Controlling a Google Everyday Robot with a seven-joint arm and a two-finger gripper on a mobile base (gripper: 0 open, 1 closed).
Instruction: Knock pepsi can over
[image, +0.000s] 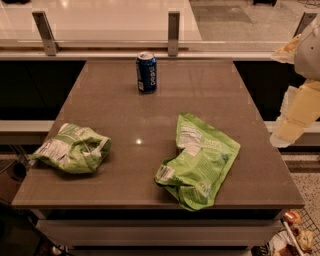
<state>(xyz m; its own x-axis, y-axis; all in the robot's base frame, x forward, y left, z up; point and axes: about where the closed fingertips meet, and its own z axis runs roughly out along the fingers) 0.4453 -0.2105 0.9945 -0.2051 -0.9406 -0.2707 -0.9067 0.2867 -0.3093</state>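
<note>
Counter (125, 112): flat grey-brown slab, smooth and semi-gloss, with a small light glare spot seen near its middle. The shape is read as a trapezoid, narrower at the far edge.

Pepsi can (146, 72): a small dark-blue metal cylinder with a silver top rim and white label marks. It is placed near the far edge of the counter, slightly left of centre, and is stood upright with its long axis vertical and its top up. The label is turned toward the camera, but its text is too small to be read. Nothing is touching it.

Two crumpled green foil bags are laid flat on the near half. The left bag (72, 149) is bunched up near the left edge, with a white print panel shown. The right bag (200, 162) is longer and creased, and its near end is hung slightly over the front edge. Both are well apart from the can.

Tool (287, 131): cream-coloured, blocky and blurred. It is seen off the right side of the counter, partly cut off by the frame edge and well apart from the can. Its fingers are apart.

Three metal posts (173, 32) are seen behind the counter. The clutter (295, 235) at lower right cannot be made out.
</note>
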